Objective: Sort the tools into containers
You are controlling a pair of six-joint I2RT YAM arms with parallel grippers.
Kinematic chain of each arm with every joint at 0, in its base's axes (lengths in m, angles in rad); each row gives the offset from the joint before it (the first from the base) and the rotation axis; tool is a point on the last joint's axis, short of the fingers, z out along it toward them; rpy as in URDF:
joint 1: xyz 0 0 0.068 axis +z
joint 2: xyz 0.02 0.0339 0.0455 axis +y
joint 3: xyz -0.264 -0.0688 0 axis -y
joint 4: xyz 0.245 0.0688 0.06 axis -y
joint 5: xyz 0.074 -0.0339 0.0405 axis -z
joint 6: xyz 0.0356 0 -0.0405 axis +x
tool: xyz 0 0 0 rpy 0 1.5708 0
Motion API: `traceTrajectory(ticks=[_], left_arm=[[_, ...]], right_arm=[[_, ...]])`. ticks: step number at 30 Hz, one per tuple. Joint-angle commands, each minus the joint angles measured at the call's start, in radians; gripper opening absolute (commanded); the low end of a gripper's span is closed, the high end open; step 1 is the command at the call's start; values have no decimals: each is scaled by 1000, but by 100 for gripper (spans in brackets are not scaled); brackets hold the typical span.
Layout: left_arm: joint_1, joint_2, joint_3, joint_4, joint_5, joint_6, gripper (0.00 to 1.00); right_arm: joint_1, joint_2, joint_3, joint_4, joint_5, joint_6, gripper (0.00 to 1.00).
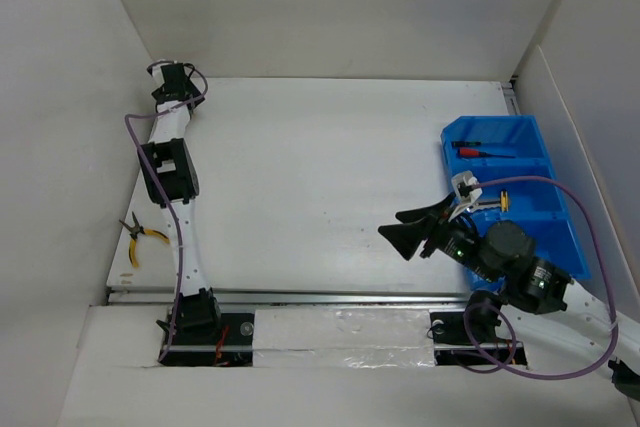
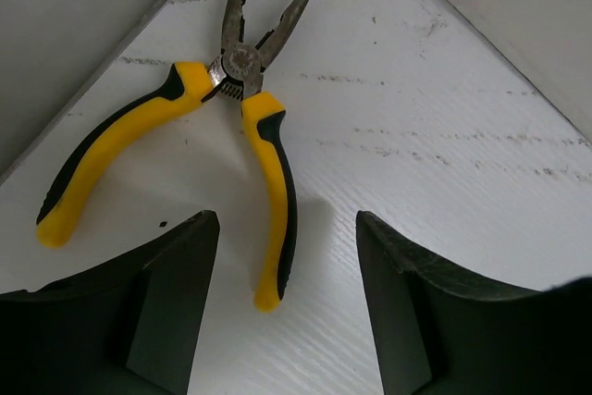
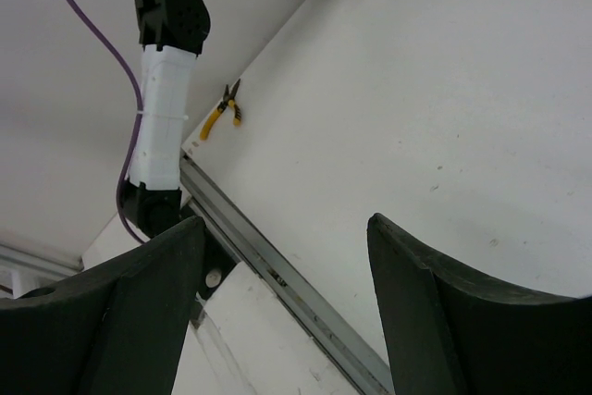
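Yellow-and-black-handled needle-nose pliers (image 2: 242,67) are seen on the white counter (image 2: 416,182) in its far left corner, ahead of the left arm's jaws, which are partly open and empty. The pliers' long axis runs away from the black fingers (image 2: 176,302), nose toward the corner, one handle's end lying between them. The right arm's jaws, open and empty, are held beside the bright blue plastic bin (image 1: 528,135), well apart; the left arm is judged nearer.

Pliers (image 1: 140,237) lie on the table (image 1: 320,197) at left; the bin (image 1: 532,129) holding screwdrivers (image 1: 485,150) sits at right.
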Motion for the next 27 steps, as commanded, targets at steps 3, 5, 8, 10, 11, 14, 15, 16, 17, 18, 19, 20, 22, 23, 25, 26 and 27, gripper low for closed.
traceTrajectory(ticks=[3,5,8,10,11,14,15,16,17,18,19,20,22,23,25,26,27], left_arm=[[-1,7,60,-50,-56,-16,56],[-12,13,69,-53,-74,-15,55],[-21,31,101,-64,-86,7,53],[-32,59,138,-87,-109,22,51],[-44,66,169,-96,-121,24,51],[-44,67,166,-104,-132,24,49],[-44,65,166,-99,-131,25,49],[-44,70,169,-99,-122,27,49],[-44,73,175,-101,-109,27,49],[-44,77,181,-105,-102,27,48],[-35,85,189,-110,-95,24,44],[-35,89,203,-116,-97,18,43],[-35,91,206,-124,-106,16,40],[-35,91,206,-125,-112,13,39],[-35,91,206,-130,-128,4,39],[-35,91,206,-130,-129,4,39],[-35,91,207,-130,-132,1,39]], right_arm=[[5,-20,34,10,5,-21,76],[5,-28,33,10,8,-21,75],[5,-34,34,8,10,-18,75],[5,-39,34,1,8,-19,75],[5,-42,36,1,8,-19,75],[5,-53,34,1,14,-19,75],[5,-54,34,1,16,-18,75],[5,-56,33,1,19,-18,75],[5,-56,31,1,25,-18,75],[5,-54,34,-1,25,-18,75],[5,-56,33,-1,26,-15,75],[5,-53,33,-1,33,-18,75],[5,-51,31,-1,39,-16,75],[5,-48,33,-1,43,-18,75],[5,-46,34,-2,49,-18,75],[5,-43,34,-2,50,-18,75],[5,-42,34,-2,50,-18,75]])
